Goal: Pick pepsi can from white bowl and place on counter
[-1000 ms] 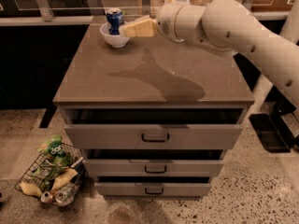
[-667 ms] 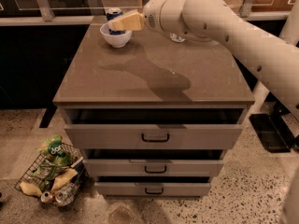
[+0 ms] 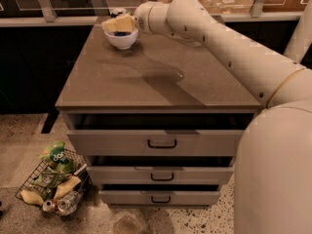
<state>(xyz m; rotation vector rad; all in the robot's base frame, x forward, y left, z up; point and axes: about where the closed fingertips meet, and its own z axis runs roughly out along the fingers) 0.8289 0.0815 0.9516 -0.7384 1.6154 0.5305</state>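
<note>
Now the can (image 3: 118,12) stands in the bowl (image 3: 122,41) at the counter's far-left corner, as it did a second ago, but it is almost wholly covered. Only its silver top shows above the gripper, with a sliver of blue just over the bowl's rim. A second ago the blue side with its markings was in plain sight.

The gripper (image 3: 116,24) makes the difference. A second ago it was just to the right of the bowl, level with the can; a little later it had reached the can's right side. At this moment it lies across the front of the can, directly over the bowl, pointing left. Whether it is released or clenched on the can — cannot tell, since its yellowish end hides the contact.

The bowl has not shifted and sits upright on the counter (image 3: 146,84). The arm (image 3: 219,43) has swung further left and fills more of the view — it runs from the lower right up across the counter's right half, and its shadow spreads over the middle of the top.

Below, the three drawers (image 3: 156,143) with dark handles look as before. On the floor at the lower left, the wire basket (image 3: 29,191) holds a green packet (image 3: 57,156) and crushed cans (image 3: 58,206), unchanged.
</note>
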